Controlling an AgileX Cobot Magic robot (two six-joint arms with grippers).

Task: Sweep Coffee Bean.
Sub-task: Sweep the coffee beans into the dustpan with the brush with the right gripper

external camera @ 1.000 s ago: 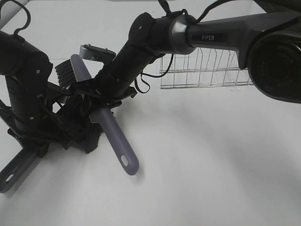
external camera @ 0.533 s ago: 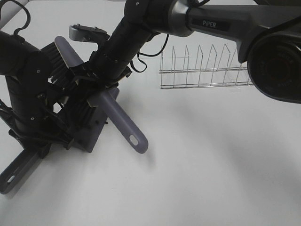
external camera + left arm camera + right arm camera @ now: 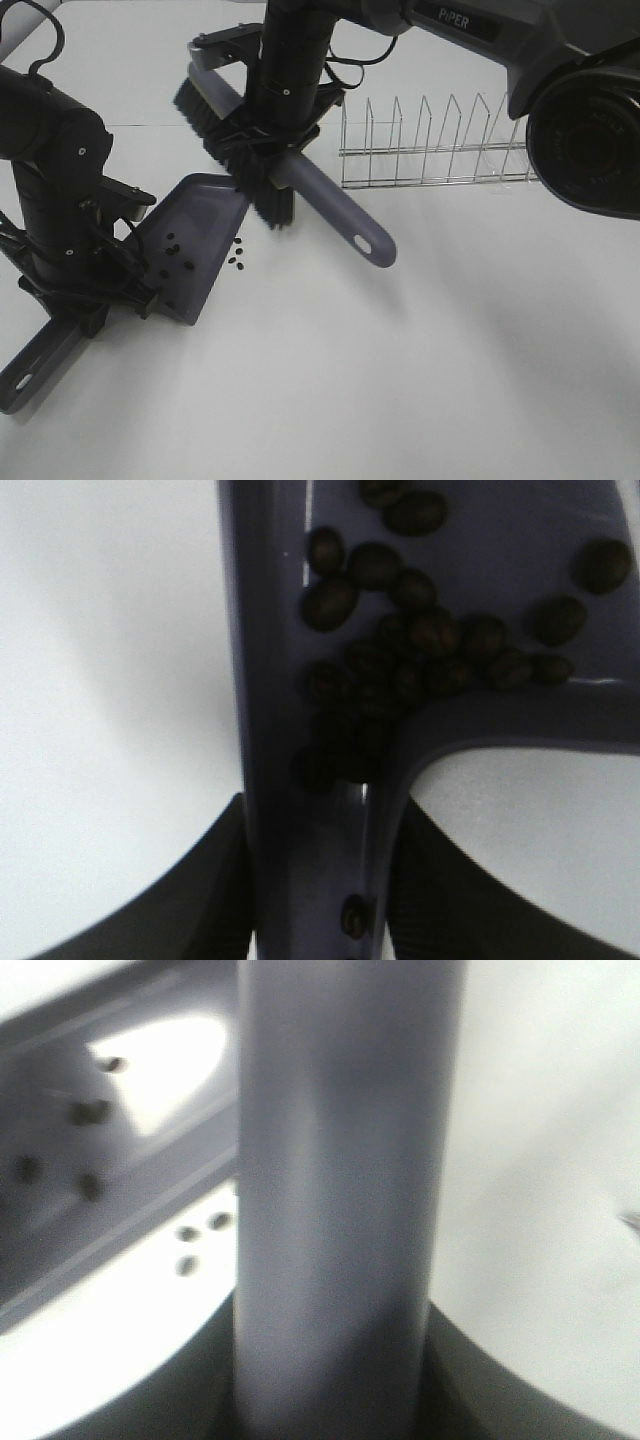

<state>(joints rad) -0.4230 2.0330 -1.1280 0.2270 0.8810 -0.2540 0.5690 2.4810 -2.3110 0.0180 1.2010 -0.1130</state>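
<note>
Right pincer (image 3: 338,1370) grips the brush (image 3: 340,215) handle, left pincer (image 3: 320,880) the dustpan (image 3: 205,205) handle (coffee bean (image 3: 420,640) heap inside).

Tiny dark coffee beans (image 3: 168,268), most inside the purple-grey dustpan (image 3: 207,222), a few beside its lip

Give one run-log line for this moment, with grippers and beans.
left gripper: shut on dustpan | right gripper: shut on brush | coffee beans: most in dustpan, few on table at its lip | sweep: unfinished
</note>
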